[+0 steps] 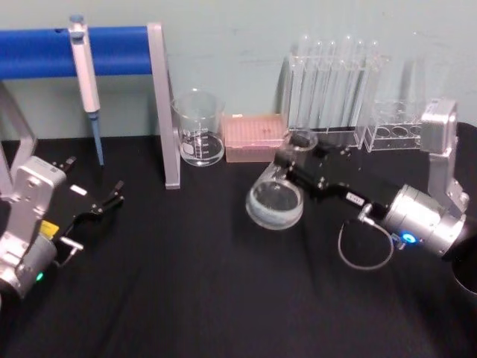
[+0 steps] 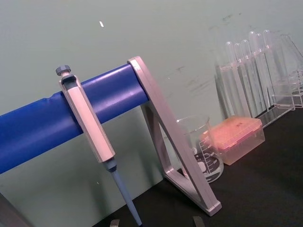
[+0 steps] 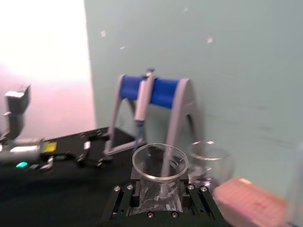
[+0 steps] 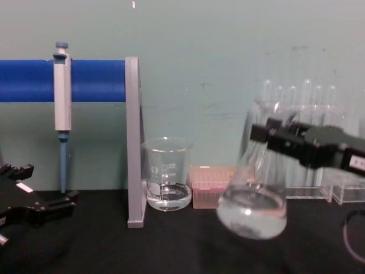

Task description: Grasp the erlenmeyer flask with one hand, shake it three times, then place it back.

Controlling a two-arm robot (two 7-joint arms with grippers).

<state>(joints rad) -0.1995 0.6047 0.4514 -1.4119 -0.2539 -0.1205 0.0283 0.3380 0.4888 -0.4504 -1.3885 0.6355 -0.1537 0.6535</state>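
There is one erlenmeyer flask, one beaker, one pink tip box and one pipette, which hangs on the blue bar of a stand. A row of test tubes stands in a clear rack by the back wall, too blurred to count surely. Two grippers are in view.

The right gripper pinches the flask at its narrow neck, one flat jaw on each side. In the chest view the flask hangs clear of the black table, in front of the tip box and the tubes, to the right of the beaker. It is tilted: its long axis leans, with the mouth up and toward the back wall and the wide base swung down, leftward and toward the robot. Clear liquid lies in the low side of the base.

The left gripper sits idle low over the table on the left, near the pipette's tip, its fingers spread and holding nothing
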